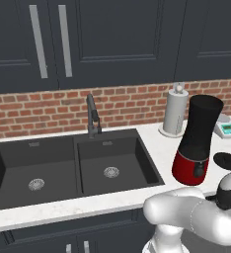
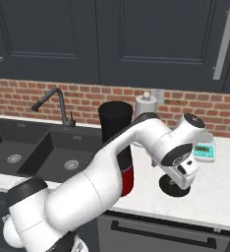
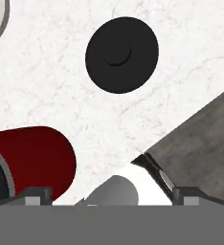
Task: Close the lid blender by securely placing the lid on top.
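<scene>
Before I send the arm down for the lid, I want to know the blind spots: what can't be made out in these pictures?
- Lid: right base view, partly behind the wrist.
- Blender: right base view, red base mostly behind the arm.
- Gripper: hand view, only fingertips show above the bottom edge; nothing between them.
- Scale: left base view, display too small to read.

The white marbled tabletop (image 1: 137, 195) carried the blender (image 1: 198, 141), standing upright on its red base. The lid (image 3: 122, 55) lay flat on the tabletop, straight ahead of the gripper (image 3: 111, 194) in the hand view and apart from it. Beyond the blender stood a paper-towel roll (image 1: 176, 112), and a small scale (image 1: 227, 129) sat to the roll's right. A dark double sink (image 1: 70, 168) was set into the tabletop.
</scene>
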You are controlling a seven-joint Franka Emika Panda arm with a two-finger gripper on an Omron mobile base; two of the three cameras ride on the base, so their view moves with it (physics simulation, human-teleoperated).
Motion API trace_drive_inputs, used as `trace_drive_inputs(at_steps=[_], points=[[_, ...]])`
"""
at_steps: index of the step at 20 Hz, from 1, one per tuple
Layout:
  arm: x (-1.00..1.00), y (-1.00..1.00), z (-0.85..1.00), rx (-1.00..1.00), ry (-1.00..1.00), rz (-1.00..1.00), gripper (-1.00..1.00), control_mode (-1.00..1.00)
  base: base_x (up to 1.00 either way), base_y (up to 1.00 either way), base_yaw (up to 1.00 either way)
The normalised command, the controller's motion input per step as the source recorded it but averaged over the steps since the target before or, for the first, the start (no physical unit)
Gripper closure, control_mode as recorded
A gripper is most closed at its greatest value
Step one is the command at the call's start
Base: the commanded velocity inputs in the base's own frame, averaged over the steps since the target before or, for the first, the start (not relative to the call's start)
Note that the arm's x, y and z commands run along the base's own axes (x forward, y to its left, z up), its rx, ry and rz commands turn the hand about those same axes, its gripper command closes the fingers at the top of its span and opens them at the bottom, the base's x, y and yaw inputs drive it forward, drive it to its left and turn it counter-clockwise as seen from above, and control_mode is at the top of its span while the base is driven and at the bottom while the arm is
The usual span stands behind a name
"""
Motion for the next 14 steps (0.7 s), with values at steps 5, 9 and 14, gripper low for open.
trace_drive_inputs(at_steps=[5, 9, 14], points=[[0.4, -0.47, -0.52, 0.05, 0.24, -0.03, -1.0, -1.0, 0.0, 0.0, 0.0], [0.25, -0.59, -0.56, 0.14, 0.19, -0.01, -1.0, -1.0, 0.0, 0.0, 0.0], [0.67, -0.31, -0.32, 0.1, 0.1, 0.0, -1.0, -1.0, 0.0, 0.0, 0.0]])
